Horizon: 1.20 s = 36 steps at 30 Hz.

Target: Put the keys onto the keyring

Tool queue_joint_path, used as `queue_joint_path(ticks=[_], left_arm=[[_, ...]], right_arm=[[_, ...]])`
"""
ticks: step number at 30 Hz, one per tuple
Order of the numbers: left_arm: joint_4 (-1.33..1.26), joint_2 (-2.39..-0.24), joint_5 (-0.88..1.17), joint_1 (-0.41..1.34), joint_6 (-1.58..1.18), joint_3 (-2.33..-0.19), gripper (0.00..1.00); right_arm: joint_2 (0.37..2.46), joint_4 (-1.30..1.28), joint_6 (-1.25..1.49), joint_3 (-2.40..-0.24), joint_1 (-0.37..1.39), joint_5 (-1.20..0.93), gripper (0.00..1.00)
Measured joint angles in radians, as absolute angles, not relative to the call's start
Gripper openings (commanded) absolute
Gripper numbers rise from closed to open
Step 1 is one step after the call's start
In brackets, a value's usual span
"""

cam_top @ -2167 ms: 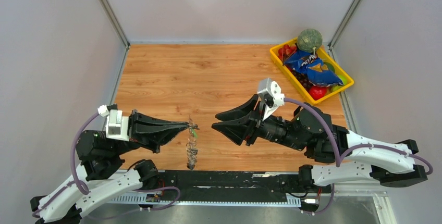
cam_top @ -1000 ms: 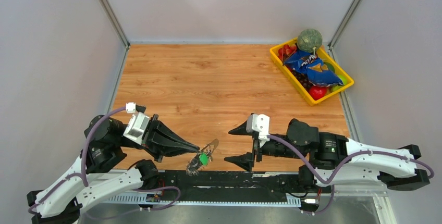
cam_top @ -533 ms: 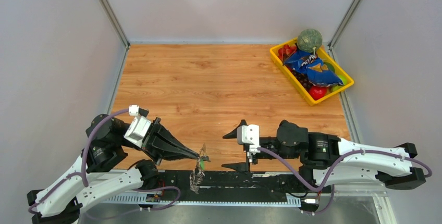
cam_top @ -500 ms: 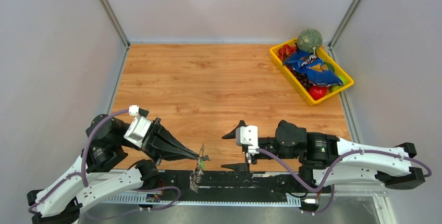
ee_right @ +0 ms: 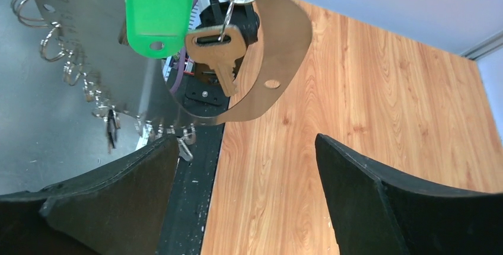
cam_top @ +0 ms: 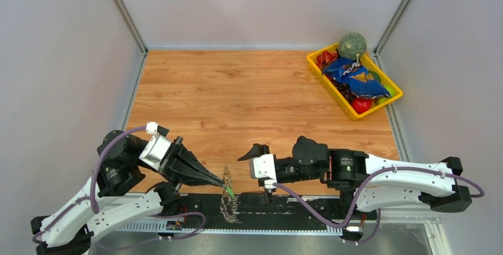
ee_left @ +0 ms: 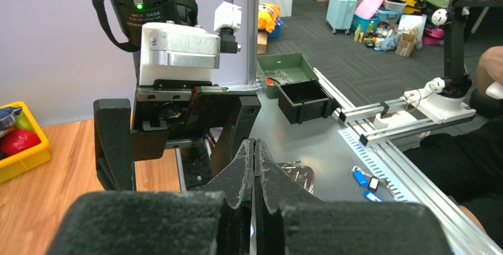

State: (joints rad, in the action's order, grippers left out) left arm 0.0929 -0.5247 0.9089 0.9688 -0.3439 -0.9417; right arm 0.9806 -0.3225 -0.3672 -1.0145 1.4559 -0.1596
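The keyring [ee_right: 279,71] is a flat grey metal hoop fringed with small rings. It hangs from my left gripper [cam_top: 224,179], whose jaws are pressed together [ee_left: 254,148]; a piece of the keyring [ee_left: 302,175] shows just behind its fingers. The keys [ee_right: 222,59] hang in front of the hoop's opening with their green tag [ee_right: 160,12], and the green tag [cam_top: 228,191] also shows just below the left fingertips. My right gripper [ee_right: 246,142] stands wide open just right of the hoop and faces it, with nothing between its fingers. The exact pinch point is hidden.
A yellow tray [cam_top: 388,98] of fruit and a blue snack bag sits at the table's back right corner. The black rail [cam_top: 296,204] with the arm bases runs along the near edge, under the hanging keyring. Grey walls enclose the table.
My right gripper has come down beside the hanging keyring, and its jaws have spread wider. The left gripper has dipped slightly and the bunch has swung.
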Motion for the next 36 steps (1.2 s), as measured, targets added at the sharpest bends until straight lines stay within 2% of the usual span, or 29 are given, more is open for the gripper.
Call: queue_joint_path(ticks=[7, 22, 31, 36], left_arm=[[0.093, -0.525, 0.928, 0.969, -0.348, -0.942, 0.00], [0.094, -0.525, 0.942, 0.969, -0.353, -0.942, 0.00], [0.094, -0.525, 0.942, 0.969, -0.350, -0.942, 0.00], [0.094, -0.525, 0.944, 0.969, -0.350, -0.942, 0.00]], right_arm=[[1.003, -0.316, -0.424, -1.055, 1.444, -0.210, 1.00], [1.097, -0.309, -0.452, -1.108, 1.309, -0.459, 0.99], [1.098, -0.309, -0.442, -1.108, 1.305, -0.576, 0.88], [1.108, -0.309, -0.423, -1.108, 1.302, -0.607, 0.78]])
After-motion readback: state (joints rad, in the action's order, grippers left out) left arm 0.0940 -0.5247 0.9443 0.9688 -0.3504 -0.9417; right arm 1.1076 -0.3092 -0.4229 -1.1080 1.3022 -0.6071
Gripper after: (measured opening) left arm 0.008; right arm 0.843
